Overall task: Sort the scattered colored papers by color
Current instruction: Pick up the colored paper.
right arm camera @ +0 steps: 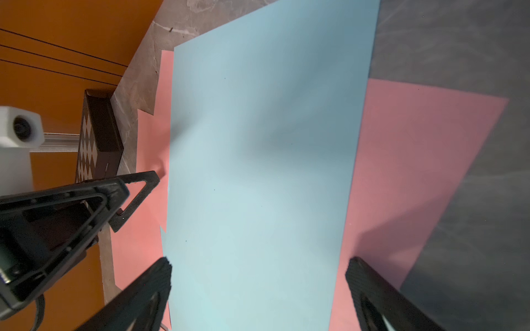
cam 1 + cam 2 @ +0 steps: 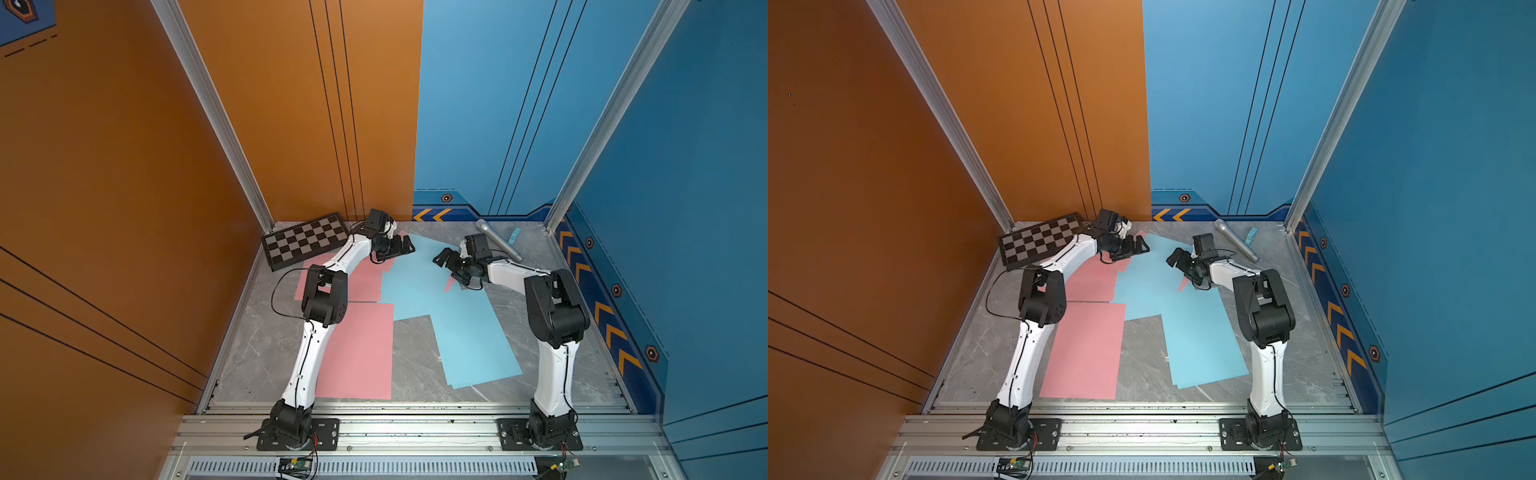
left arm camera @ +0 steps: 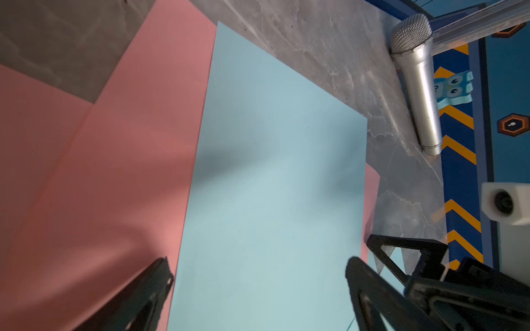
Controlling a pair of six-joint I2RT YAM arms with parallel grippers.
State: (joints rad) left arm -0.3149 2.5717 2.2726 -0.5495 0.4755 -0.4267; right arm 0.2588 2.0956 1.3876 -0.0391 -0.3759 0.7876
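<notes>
Blue paper [image 1: 258, 160] over pink paper [image 1: 415, 172], right pincer [image 1: 259, 263] agape

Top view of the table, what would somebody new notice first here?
The big pink papers on the robot's left side of the grey table, and the light blue papers spreading from the middle to its right, overlap at the far end. Above that overlap the left gripper and right gripper face each other, both open and empty. A silver microphone lies by the back wall.
</notes>
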